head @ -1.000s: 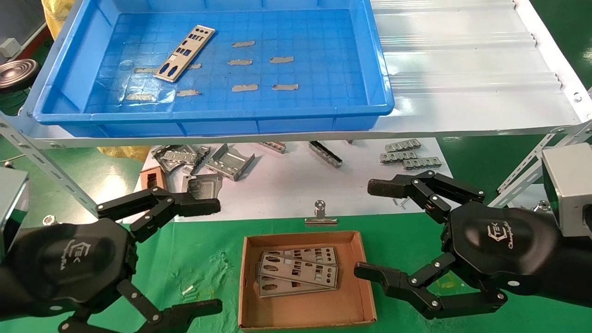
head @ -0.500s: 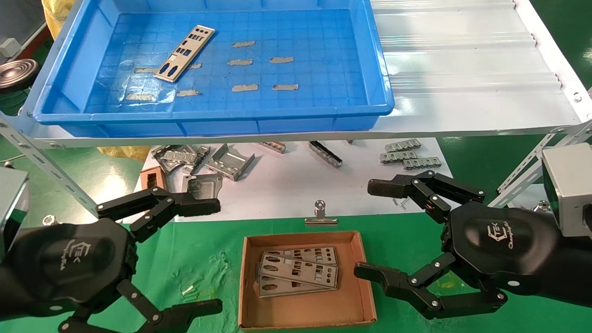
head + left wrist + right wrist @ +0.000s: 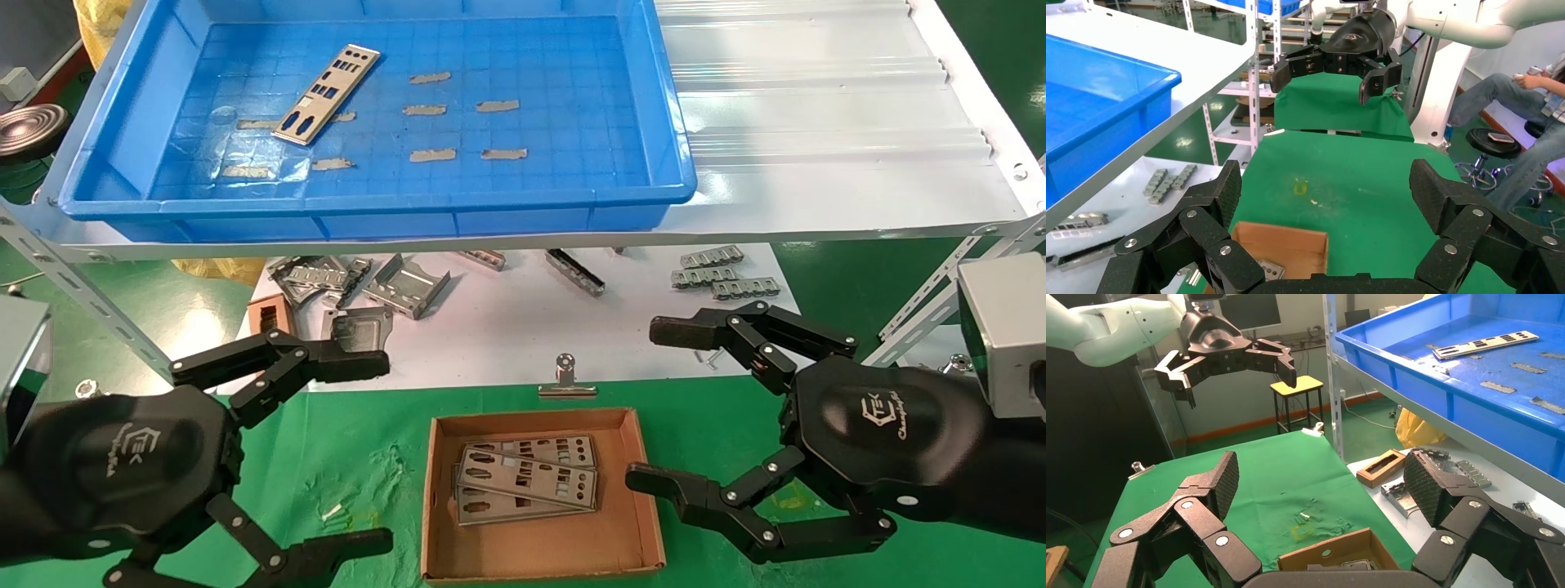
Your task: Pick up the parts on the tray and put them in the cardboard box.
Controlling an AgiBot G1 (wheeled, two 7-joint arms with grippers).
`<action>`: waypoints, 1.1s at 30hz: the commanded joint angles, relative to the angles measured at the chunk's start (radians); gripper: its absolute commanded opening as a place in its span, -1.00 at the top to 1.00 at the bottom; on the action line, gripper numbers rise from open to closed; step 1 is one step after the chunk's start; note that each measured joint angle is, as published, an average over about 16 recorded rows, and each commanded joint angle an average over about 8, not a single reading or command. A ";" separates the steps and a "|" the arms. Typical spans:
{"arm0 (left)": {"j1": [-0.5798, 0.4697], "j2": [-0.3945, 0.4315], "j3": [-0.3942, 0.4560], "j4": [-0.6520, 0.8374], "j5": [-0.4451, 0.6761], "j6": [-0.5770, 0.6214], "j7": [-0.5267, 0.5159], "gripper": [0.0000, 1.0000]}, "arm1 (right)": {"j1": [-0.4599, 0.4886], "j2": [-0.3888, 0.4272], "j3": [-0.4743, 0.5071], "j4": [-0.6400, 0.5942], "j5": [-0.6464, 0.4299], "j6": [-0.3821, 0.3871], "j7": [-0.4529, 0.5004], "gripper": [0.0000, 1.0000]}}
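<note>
One silver-grey part (image 3: 327, 95) lies slanted in the left half of the blue tray (image 3: 376, 204) on the upper shelf; it also shows in the right wrist view (image 3: 1485, 344). Below, on the green cloth, the cardboard box (image 3: 539, 563) holds a stack of parts (image 3: 523, 482). My left gripper (image 3: 377, 453) hovers open to the left of the box, empty. To the box's right, my right gripper (image 3: 651, 404) hovers open and empty. In the wrist views each gripper (image 3: 1329, 196) (image 3: 1322, 481) spreads wide above a corner of the box (image 3: 1281, 245) (image 3: 1333, 554).
Grey tape strips (image 3: 429, 155) dot the tray floor. Folded brackets (image 3: 400, 286), linked clips (image 3: 719, 273) and a small brown frame (image 3: 268, 314) lie on the white sheet under the shelf. A binder clip (image 3: 565, 380) sits behind the box. Slanted shelf struts (image 3: 90, 302) flank both arms.
</note>
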 commanded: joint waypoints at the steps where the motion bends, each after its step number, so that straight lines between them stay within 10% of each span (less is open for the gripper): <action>1: 0.000 0.000 0.000 0.000 0.000 0.000 0.000 -1.00 | 0.000 0.000 0.000 0.000 0.000 0.000 0.000 1.00; 15: 0.000 0.000 0.000 0.000 0.000 0.000 0.000 -1.00 | 0.000 0.000 0.000 0.000 0.000 0.000 0.000 0.96; 23: 0.000 0.000 0.000 0.000 0.000 0.000 0.000 -1.00 | 0.000 0.000 0.000 0.000 0.000 0.000 0.000 -1.00; 33: 0.000 0.000 0.000 0.000 0.000 0.000 0.000 -1.00 | 0.000 0.000 0.000 0.000 0.000 0.000 0.000 -1.00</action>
